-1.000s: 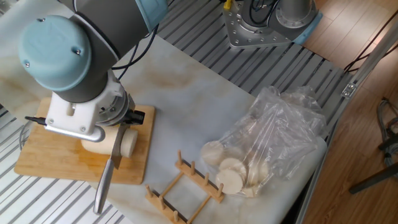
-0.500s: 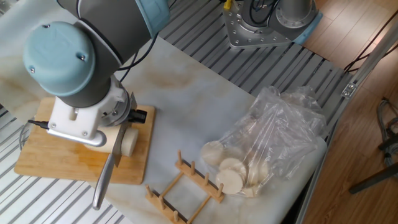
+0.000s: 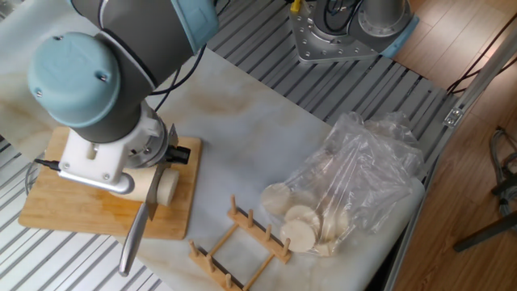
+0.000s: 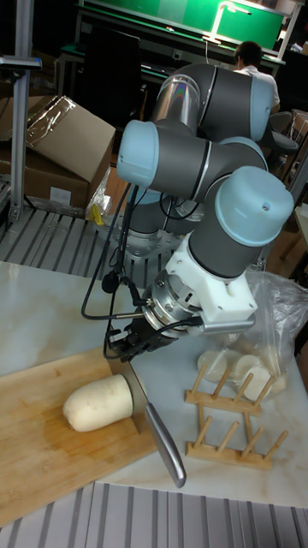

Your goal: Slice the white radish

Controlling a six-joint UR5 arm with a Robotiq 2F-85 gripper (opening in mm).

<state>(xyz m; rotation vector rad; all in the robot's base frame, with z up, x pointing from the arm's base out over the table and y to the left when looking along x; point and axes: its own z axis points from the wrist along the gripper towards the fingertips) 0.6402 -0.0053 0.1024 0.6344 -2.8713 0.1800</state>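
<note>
The white radish [image 4: 96, 402] lies on its side on the wooden cutting board [image 3: 65, 214], rounded end to the left in the tall fixed view. My gripper [image 4: 130, 347] hangs just above the radish's right end and is shut on a knife [image 4: 164, 449]. The blade stands upright against the radish near its flat end, and the steel handle [image 3: 133, 241] juts out past the board's front edge. In the fixed view a disc-thick end of the radish [image 3: 167, 186] shows on the far side of the blade. The arm's wrist hides most of the radish there.
A clear plastic bag [image 3: 363, 174] with pale round slices lies at the right of the marble table. A small wooden rack [image 3: 238, 242] stands between the bag and the board. The arm's metal base [image 3: 335, 36] sits at the back.
The wrist has shifted a little down and to the left over the board. The knife stays at the radish's flat end, its handle slightly lowered.
</note>
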